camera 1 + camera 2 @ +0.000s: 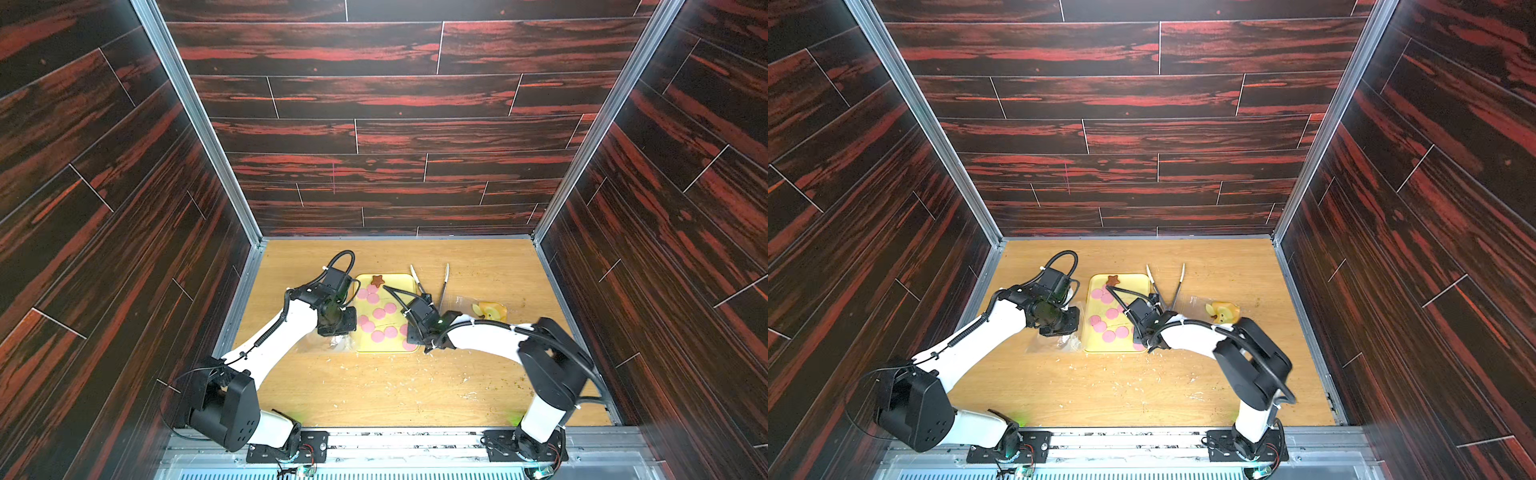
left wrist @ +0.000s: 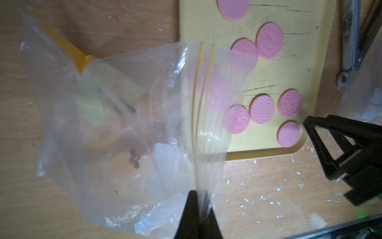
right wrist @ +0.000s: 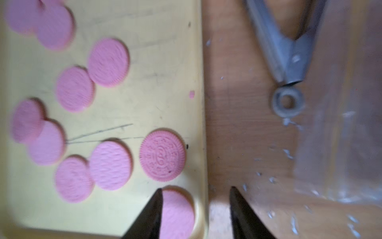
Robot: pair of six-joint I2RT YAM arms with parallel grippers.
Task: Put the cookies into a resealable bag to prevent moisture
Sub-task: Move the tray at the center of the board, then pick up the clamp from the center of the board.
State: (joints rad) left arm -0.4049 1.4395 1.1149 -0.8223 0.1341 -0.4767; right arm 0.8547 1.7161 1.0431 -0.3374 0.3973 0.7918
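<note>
Several pink round cookies lie flat on a yellow tray, and a brown star cookie sits at its far end. My left gripper is shut on the zip edge of the clear resealable bag, which hangs left of the tray with its mouth edge over some cookies. My right gripper is open over the tray's near right corner. One pink cookie lies between its fingers, and the other finger is past the rim.
Metal tongs lie on the wooden table right of the tray. A second clear bag with a yellow print lies farther right. White crumbs dot the table. Dark walls close in three sides.
</note>
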